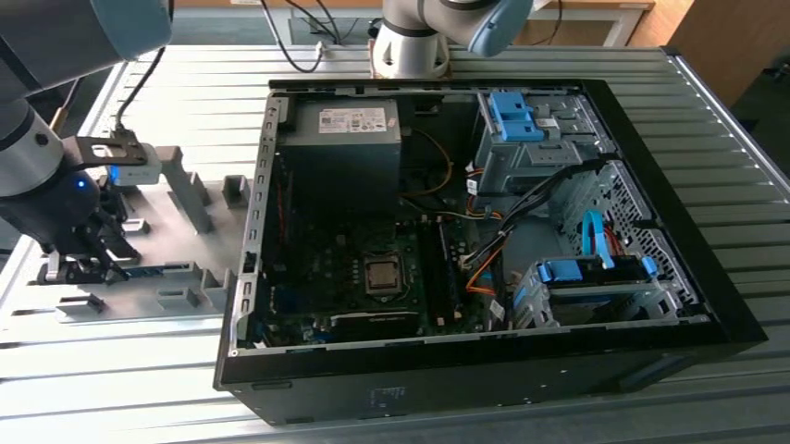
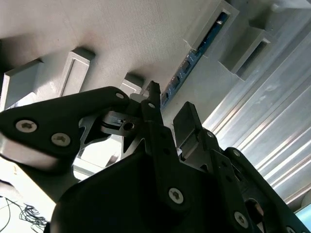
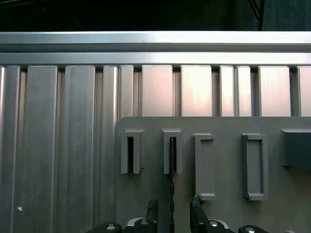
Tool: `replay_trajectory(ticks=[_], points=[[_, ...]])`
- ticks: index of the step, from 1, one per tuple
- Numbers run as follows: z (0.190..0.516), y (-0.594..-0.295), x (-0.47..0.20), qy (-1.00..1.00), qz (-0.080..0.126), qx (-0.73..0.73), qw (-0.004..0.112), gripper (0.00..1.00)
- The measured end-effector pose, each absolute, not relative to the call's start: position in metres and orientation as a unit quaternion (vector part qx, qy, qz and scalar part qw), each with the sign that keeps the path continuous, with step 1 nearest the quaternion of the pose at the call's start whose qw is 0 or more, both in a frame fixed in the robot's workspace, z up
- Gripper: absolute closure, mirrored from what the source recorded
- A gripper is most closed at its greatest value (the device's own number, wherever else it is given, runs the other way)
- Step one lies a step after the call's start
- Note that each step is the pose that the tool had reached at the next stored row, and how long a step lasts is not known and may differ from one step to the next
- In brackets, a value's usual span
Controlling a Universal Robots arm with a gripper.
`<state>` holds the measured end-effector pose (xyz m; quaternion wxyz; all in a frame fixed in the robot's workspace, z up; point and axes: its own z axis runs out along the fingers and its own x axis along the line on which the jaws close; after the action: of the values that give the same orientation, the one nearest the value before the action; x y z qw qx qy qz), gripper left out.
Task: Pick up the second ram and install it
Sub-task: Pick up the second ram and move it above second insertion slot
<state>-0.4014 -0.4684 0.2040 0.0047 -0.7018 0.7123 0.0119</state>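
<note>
Blue-green second ram (image 2: pixel 194 56) in gray fixture plate (image 3: pixel 228 126), my gripper (image 3: pixel 174 200) just above, fingers (image 3: pixel 197 209) spread on both its sides, not touching.

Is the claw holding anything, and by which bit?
Nothing held. The open claw straddles the thin blue-green ram stick standing on edge in the grey fixture blocks, gaps on both sides.

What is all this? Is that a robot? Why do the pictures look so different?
Yes, a robot arm. The exterior view comes from a camera off the arm: it shows an open computer case on a metal table, beside a gray plate of holder blocks. Both wrist views come from cameras riding on the arm. Its end effector, the pinching part, is open, one finger each side of the second ram, a thin memory stick resting on edge in the holder. It holds nothing.
</note>
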Motion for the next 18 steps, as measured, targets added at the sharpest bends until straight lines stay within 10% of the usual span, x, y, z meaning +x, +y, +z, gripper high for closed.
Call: replay_trajectory(ticks=[18], points=[[0.191, -0.468, -0.403, 0.712, 0.013, -0.702, 0.006, 0.69]])
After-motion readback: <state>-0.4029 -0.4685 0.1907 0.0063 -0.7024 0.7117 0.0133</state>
